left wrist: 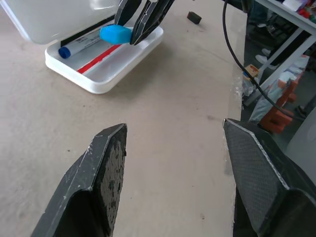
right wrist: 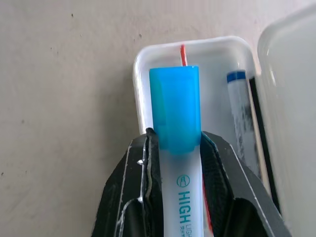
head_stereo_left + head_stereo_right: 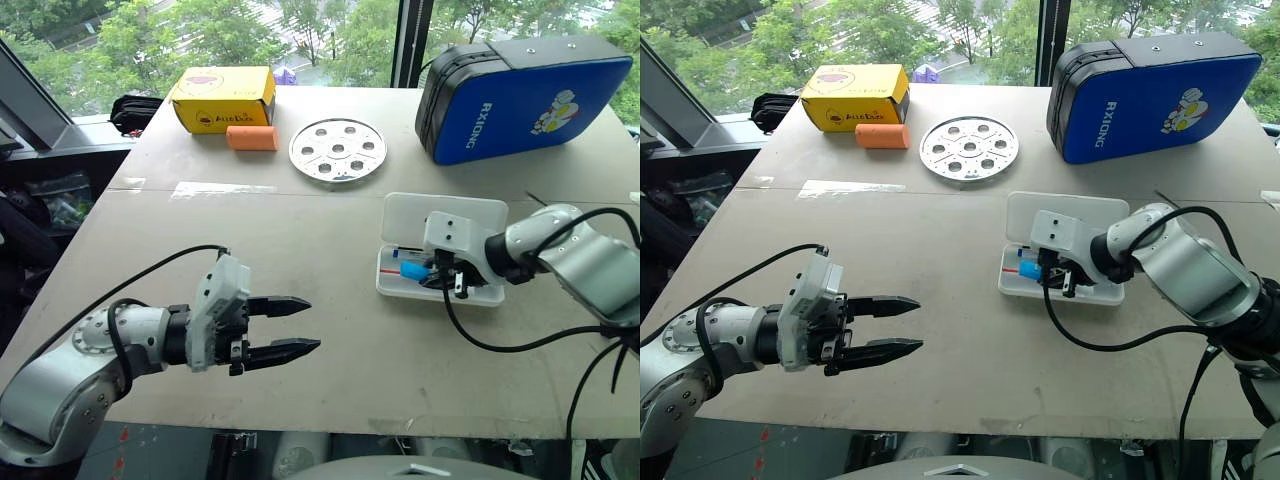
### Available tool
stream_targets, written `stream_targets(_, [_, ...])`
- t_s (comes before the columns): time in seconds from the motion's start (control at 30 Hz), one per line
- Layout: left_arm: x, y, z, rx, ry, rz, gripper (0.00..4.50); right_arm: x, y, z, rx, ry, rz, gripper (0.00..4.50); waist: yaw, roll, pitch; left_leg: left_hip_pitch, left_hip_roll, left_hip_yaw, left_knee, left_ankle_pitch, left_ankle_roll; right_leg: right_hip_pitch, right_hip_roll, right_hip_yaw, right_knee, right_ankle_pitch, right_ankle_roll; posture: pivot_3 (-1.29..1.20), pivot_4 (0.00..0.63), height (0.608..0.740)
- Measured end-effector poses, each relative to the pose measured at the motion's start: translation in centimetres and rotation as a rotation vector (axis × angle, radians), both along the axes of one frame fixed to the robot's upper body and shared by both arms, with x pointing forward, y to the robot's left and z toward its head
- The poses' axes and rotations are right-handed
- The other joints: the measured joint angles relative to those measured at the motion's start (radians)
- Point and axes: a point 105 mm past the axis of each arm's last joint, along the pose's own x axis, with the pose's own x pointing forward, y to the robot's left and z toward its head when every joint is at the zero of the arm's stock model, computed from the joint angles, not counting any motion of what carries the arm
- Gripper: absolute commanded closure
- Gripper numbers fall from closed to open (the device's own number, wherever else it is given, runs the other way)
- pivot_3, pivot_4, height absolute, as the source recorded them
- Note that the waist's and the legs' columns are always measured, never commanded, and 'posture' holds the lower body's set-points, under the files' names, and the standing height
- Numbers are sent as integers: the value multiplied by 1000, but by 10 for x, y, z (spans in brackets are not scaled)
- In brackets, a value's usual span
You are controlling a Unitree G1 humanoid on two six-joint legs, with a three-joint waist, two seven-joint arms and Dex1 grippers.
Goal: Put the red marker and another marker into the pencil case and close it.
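Blue-capped highlighter carried over the open case

Right gripper (image 2: 180, 148) pinches the translucent highlighter (image 2: 176, 111) above the flat white plastic pencil case (image 3: 400, 287), ready to drop; left gripper (image 3: 283, 326) idles spread, near-left.

Bright daylight from windows (image 3: 300, 30) behind, soft shadows, sharp focus throughout

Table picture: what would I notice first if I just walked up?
Probably the right gripper pinching a blue-capped highlighter over the open white pencil case, where a red marker and a blue-capped marker already lie. Behind it sits a big blue bag. The left gripper hovers open and empty at the table's near left.
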Motion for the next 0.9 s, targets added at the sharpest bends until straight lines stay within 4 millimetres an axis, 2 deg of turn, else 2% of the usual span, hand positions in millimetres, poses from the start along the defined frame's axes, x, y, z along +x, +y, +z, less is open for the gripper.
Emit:
stream_targets(0.2, [-5, 1, -1, 14, -10, 26, 1359, 3, 14, -3, -16, 22, -7, 3983, -2, 0, 0, 0, 0, 0, 0, 0, 0, 0, -1, 0, 0, 0, 0, 0, 150, 740])
stream_targets(0.33, [-4, 0, 0, 11, -17, 33, 1359, 3, 17, -3, -36, 13, 12, 3983, -8, 0, 0, 0, 0, 0, 0, 0, 0, 0, -1, -1, 0, 0, 0, 0, 150, 740])
stream_targets(0.43, [-3, -1, 2, 5, -24, 34, 1359, 4, 18, -9, -67, 10, 27, 3983, -10, 0, 0, 0, 0, 0, -1, 0, 0, 0, -1, -1, 0, 0, 0, 0, 150, 740])
stream_targets(0.5, [-2, -1, 3, 5, -26, 39, 1359, 5, 18, -13, -79, 15, 33, 2816, -11, 0, 0, 0, 0, 0, -1, 0, 0, -1, -1, -1, 0, 0, 0, 0, 150, 740])
stream_targets(0.67, [-1, -3, 4, -2, -30, 36, 1359, 4, 18, -13, -82, 24, 52, 616, -10, 0, 0, 0, 0, 0, -1, 0, 0, -1, -1, -1, 0, 0, 0, 0, 150, 740])
stream_targets(0.8, [-1, -8, 4, -8, -29, 14, 1359, -1, 18, -8, -56, 49, 56, 616, -10, 0, 0, 0, 0, 0, -1, 0, 0, -1, -1, -1, 0, 0, 0, 0, 150, 740])
stream_targets(0.9, [0, -13, 7, -12, -42, -12, 1359, -16, 5, 10, 79, 94, 17, 616, -1, 0, 0, -1, 0, -2, -1, 0, 0, -1, -1, -3, 0, 0, 0, 0, 150, 740])
